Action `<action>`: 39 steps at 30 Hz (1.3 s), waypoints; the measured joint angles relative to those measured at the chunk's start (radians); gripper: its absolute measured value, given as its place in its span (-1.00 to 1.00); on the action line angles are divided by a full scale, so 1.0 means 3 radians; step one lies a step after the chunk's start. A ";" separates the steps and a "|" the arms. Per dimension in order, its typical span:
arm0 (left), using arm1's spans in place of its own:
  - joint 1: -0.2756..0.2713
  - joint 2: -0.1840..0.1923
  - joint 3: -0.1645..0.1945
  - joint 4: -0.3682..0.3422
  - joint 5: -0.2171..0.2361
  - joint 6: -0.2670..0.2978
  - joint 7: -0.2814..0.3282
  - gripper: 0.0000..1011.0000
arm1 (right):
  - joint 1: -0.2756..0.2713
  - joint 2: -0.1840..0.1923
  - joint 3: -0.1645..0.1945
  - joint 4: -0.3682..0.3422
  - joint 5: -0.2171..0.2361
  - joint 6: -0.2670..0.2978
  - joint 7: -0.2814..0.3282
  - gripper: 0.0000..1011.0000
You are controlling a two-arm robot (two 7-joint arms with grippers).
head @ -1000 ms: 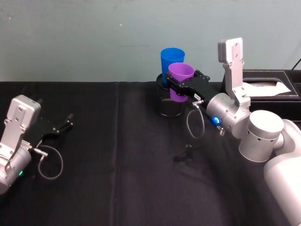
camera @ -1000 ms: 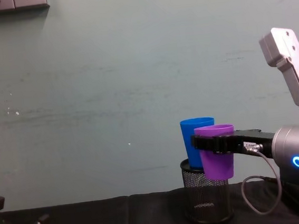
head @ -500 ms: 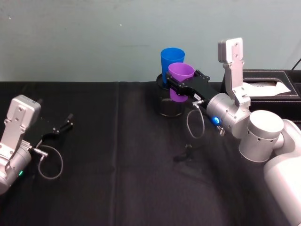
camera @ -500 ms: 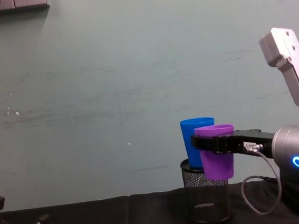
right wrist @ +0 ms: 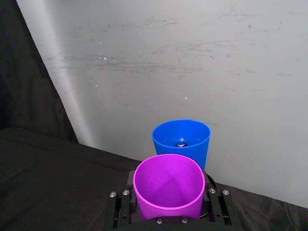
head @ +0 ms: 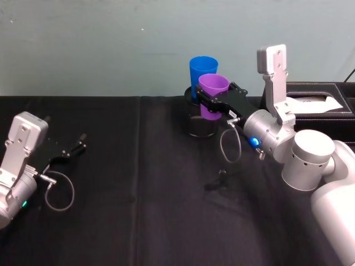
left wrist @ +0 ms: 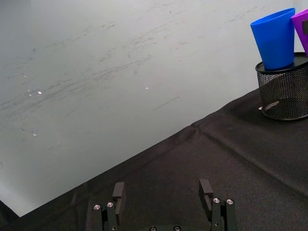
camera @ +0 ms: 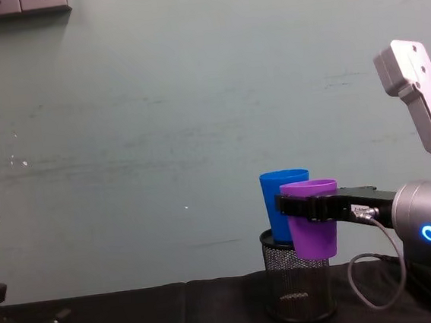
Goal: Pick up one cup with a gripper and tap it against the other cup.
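Observation:
My right gripper (head: 214,101) is shut on the purple cup (head: 213,84) and holds it upright in the air. The cup hangs beside the rim of a black wire-mesh holder (head: 198,126). The blue cup (head: 201,69) stands on top of that holder, just behind the purple one. I cannot tell whether the two cups touch. The chest view shows the purple cup (camera: 314,236) overlapping the blue cup (camera: 282,201), with the right gripper (camera: 308,207) clamped below the purple rim. The right wrist view has the purple cup (right wrist: 168,192) close in front of the blue cup (right wrist: 181,142). My left gripper (head: 77,145) rests open at the table's left.
A black cloth (head: 138,221) covers the table, with the pale wall close behind the holder. A black tissue box (head: 316,102) stands at the back right. A small dark piece (head: 222,174) lies on the cloth in front of the holder.

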 joint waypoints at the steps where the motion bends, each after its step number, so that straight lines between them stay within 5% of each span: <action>1: 0.0000 0.0000 0.0000 0.0000 0.0000 0.0000 0.0000 0.98 | 0.0000 0.0000 0.0000 0.0000 0.0000 0.0000 0.0000 0.44; 39: 0.0000 0.0000 0.0000 0.0000 0.0000 0.0000 0.0000 0.98 | 0.0000 0.0000 0.0000 0.0000 0.0000 0.0000 0.0000 0.44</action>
